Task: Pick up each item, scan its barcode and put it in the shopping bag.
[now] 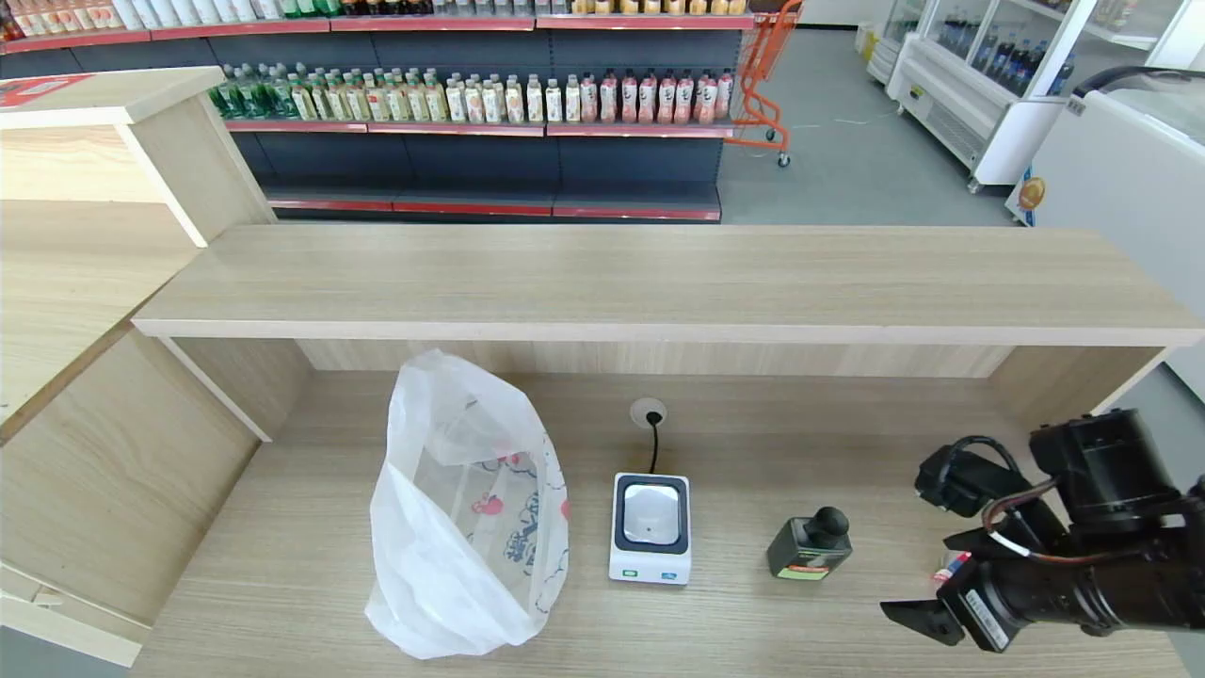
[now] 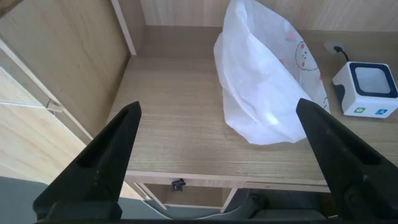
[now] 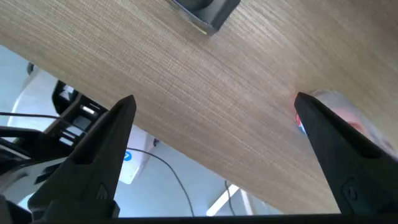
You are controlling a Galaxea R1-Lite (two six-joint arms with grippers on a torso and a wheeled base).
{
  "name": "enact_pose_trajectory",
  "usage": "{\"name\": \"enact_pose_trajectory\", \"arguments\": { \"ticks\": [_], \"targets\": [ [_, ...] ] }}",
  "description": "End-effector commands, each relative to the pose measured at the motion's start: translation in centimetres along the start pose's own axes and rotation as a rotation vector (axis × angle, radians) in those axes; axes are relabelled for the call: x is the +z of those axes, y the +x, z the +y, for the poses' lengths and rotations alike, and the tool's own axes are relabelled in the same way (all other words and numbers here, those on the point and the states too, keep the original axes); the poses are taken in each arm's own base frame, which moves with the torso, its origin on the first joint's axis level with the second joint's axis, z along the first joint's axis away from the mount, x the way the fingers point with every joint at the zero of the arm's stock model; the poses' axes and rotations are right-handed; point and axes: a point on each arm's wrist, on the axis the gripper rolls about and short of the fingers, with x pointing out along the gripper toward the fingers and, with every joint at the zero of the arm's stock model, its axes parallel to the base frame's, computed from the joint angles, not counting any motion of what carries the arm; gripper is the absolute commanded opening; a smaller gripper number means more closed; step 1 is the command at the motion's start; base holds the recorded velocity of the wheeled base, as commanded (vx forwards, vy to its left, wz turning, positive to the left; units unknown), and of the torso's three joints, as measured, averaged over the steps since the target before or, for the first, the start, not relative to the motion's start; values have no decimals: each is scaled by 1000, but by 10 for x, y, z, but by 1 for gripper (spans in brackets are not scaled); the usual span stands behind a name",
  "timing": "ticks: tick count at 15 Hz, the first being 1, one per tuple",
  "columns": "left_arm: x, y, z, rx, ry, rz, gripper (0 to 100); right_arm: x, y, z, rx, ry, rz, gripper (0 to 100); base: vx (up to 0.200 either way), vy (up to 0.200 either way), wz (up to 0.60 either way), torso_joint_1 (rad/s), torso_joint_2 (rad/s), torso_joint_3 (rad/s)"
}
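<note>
A white plastic shopping bag [image 1: 466, 508] stands open on the lower counter, left of the white barcode scanner [image 1: 650, 527]. To the scanner's right lies a dark bottle [image 1: 810, 548] with a round black cap. My right gripper [image 1: 946, 579] hangs open low over the counter to the right of the bottle. A small white item with red and blue print [image 1: 951, 568] lies between its fingers, mostly hidden. The right wrist view shows this gripper [image 3: 214, 99], the bottle [image 3: 205, 12] and the small item [image 3: 336, 115] by one finger. My left gripper [image 2: 219, 106] is open and empty, facing the bag [image 2: 261, 81] and the scanner [image 2: 367, 87].
A raised counter ledge [image 1: 659, 282] runs along the back, and a wooden side wall [image 1: 122, 471] closes the left. The scanner's cable goes into a hole [image 1: 648, 411] behind it. Bare counter lies in front of the bag and between the scanner and the bottle.
</note>
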Motion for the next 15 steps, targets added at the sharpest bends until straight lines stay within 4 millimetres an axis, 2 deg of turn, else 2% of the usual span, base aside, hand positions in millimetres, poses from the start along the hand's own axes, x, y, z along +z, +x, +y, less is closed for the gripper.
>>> {"name": "enact_pose_trajectory", "arguments": {
  "ticks": [1, 7, 11, 15],
  "targets": [
    [0, 0, 0, 0, 1, 0, 100, -1, 33, 1, 37, -72, 52, 100, 0, 0, 0, 0, 0, 0],
    [0, 0, 0, 1, 0, 0, 100, 5, 74, 2, 128, -249, -49, 100, 0, 0, 0, 0, 0, 0],
    [0, 0, 0, 1, 1, 0, 100, 13, 100, 5, 173, -274, -111, 100, 0, 0, 0, 0, 0, 0],
    [0, 0, 0, 0, 0, 0, 100, 27, 117, 6, 189, -297, -166, 100, 0, 0, 0, 0, 0, 0]
  ]
}}
